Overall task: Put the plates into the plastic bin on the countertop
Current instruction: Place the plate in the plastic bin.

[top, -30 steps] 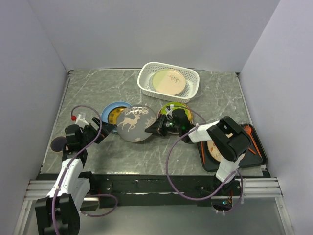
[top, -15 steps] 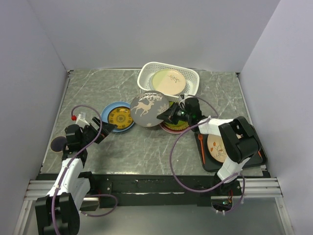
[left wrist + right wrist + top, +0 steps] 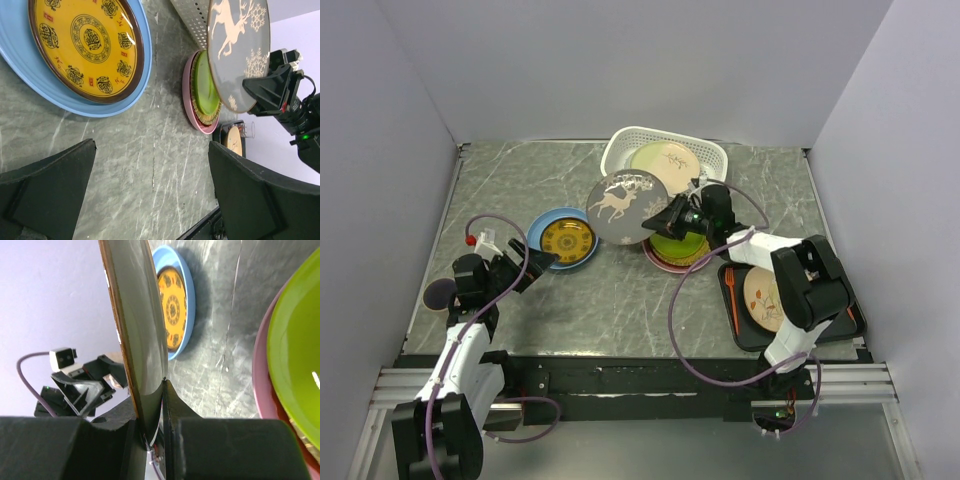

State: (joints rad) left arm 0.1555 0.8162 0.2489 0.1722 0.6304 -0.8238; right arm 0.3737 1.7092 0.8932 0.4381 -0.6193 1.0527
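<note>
My right gripper (image 3: 666, 217) (image 3: 150, 416) is shut on the rim of the grey deer plate (image 3: 625, 205) (image 3: 139, 315). It holds the plate tilted, face up, in the air, at the front left corner of the white plastic bin (image 3: 665, 133). A cream sprig plate (image 3: 665, 167) lies inside the bin. Below the gripper, a lime green plate (image 3: 675, 247) (image 3: 295, 340) tops a pink-rimmed stack. A blue plate (image 3: 536, 229) (image 3: 135, 85) carries a yellow patterned one (image 3: 82, 45) on the countertop (image 3: 620, 300). My left gripper (image 3: 532, 262) (image 3: 152, 150) stands open near the blue plate, empty.
A flat black tray (image 3: 850, 318) lies at the right front with a cream plate (image 3: 763, 298) and orange utensils (image 3: 730, 290) on it. Grey walls close in the left, back and right sides. A purple cable (image 3: 680, 330) loops over the front of the countertop.
My right gripper has lifted the deer plate off the countertop and carried it back and right, up to the bin's front. The left arm has not moved.
</note>
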